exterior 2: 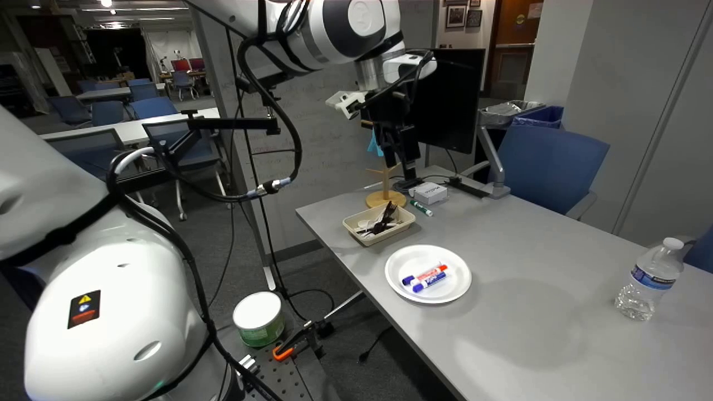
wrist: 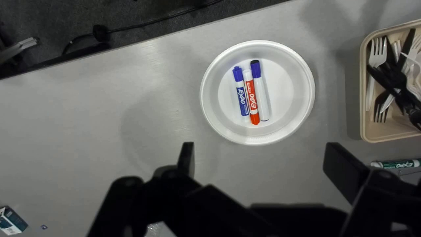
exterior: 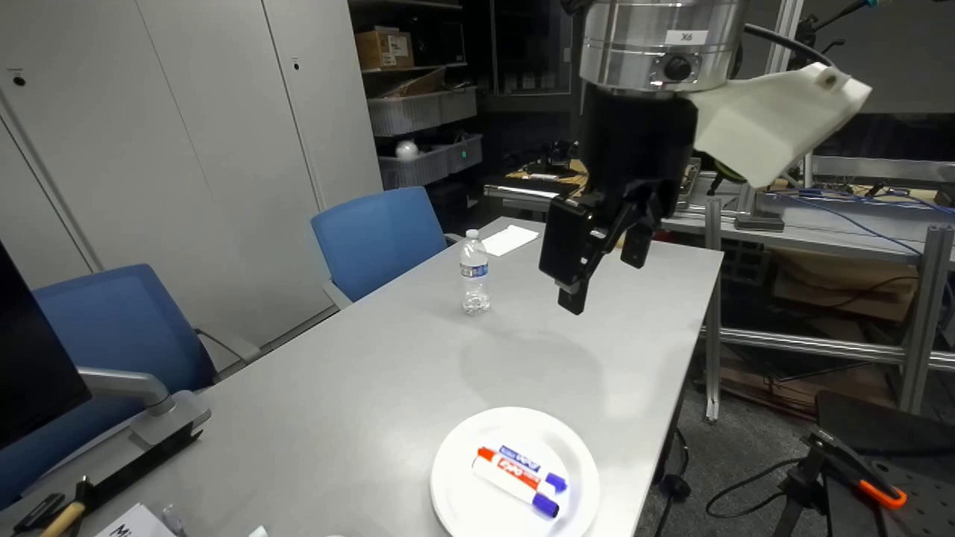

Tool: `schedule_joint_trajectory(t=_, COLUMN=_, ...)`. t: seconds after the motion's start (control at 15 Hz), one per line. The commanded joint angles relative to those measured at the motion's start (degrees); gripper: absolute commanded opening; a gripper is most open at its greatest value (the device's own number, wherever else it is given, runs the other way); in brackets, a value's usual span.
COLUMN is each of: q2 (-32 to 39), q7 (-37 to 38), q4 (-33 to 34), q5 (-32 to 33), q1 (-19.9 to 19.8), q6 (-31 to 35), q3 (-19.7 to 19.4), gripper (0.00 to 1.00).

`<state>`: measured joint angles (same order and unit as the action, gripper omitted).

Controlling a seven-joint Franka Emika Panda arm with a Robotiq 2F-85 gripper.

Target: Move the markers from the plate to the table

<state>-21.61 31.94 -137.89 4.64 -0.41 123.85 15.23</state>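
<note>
Three markers lie side by side on the white plate (wrist: 292, 95): a blue-labelled one (wrist: 242, 98), a red one (wrist: 251, 98), and a white-bodied one with a blue cap (wrist: 262, 98). The plate (exterior: 445, 477) (exterior 2: 457, 287) also shows in both exterior views, where the red marker (exterior: 515, 470) (exterior 2: 430, 274) lies in the middle. The plate rests on the light grey table (exterior: 358, 418) (exterior 2: 546, 317) (wrist: 82, 138). My gripper (wrist: 260, 157) is open with nothing between its fingers. It hangs high above the table in both exterior views (exterior: 604, 277) (exterior 2: 400, 167).
A beige tray of plastic cutlery (exterior 2: 410, 220) (wrist: 363, 98) stands near the plate. A green marker (exterior 2: 421, 208) (wrist: 396, 164), a white box (exterior 2: 430, 193), a wooden stand (exterior 2: 384, 198) and a monitor (exterior 2: 454, 100) are beyond it. A water bottle (exterior: 474, 277) (exterior 2: 649, 281) stands on the table.
</note>
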Motion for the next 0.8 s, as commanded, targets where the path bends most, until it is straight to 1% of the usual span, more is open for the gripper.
schedule_joint_trajectory(t=0.0, q2=0.09, q7=0.26, q4=0.11, q5=0.37, q1=0.89, q6=-0.17, q3=-0.84, gripper=1.0)
schedule_joint_trajectory(t=0.4, q2=0.3, q7=-3.52, q4=0.05, q5=-0.79, q1=1.67, q6=0.25, q3=-1.71, gripper=1.0)
schedule_joint_trajectory(t=0.47, q2=3.97, q7=-5.58, q4=-3.83, q5=0.67, q1=0.35, q6=8.98, q3=-3.03, gripper=1.0)
schedule_joint_trajectory(t=0.53, q2=4.89, q7=-6.38, q4=-4.52, q5=0.19, q1=0.67, q6=11.22, q3=-3.21, gripper=1.0)
schedule_joint_trajectory(t=0.73, q2=9.71, q7=-12.2, q4=-6.81, q5=-3.8, q1=2.23, q6=17.63, q3=-5.55, gripper=1.0)
